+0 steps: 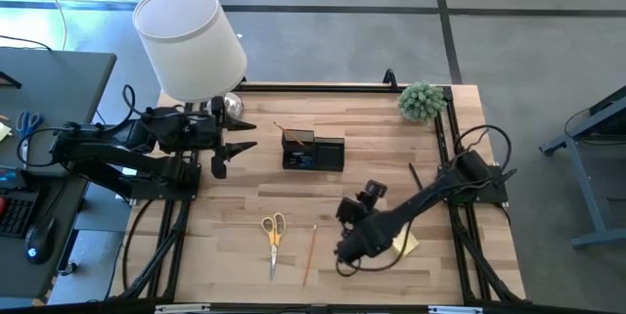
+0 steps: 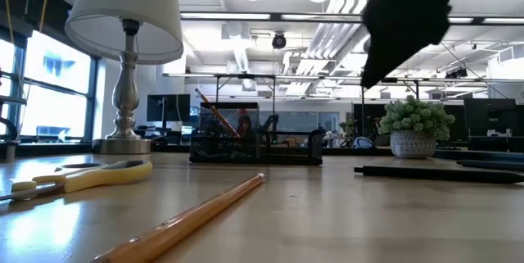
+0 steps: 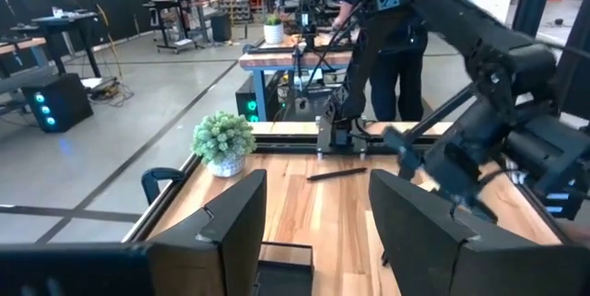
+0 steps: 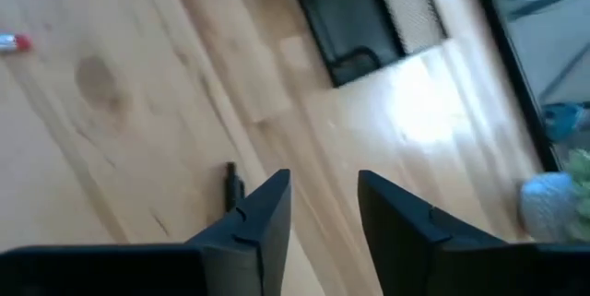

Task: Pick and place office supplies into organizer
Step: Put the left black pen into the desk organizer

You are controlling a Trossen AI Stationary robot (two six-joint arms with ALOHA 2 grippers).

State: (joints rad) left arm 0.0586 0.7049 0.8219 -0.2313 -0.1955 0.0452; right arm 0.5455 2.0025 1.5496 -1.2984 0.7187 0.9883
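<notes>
The black organizer (image 1: 313,151) stands mid-table with a pencil sticking up from its left compartment; it also shows in the low view as the organizer (image 2: 258,144). Yellow-handled scissors (image 1: 274,231) and a wooden pencil (image 1: 310,252) lie flat near the near edge. The yellow sticky-note pad (image 1: 406,244) lies partly under the right arm. A dark pen (image 1: 415,174) lies right of the organizer. My right gripper (image 4: 324,206) is partly closed above bare wood, with a small dark clip-like piece (image 4: 232,178) beside one finger. My left gripper (image 3: 316,213) waits open at the table's left.
A white-shaded lamp (image 1: 191,40) stands at the far left corner, and a small potted plant (image 1: 423,101) at the far right corner. A person (image 3: 387,19) stands beyond the table's right side. Bare wood lies between the organizer and the scissors.
</notes>
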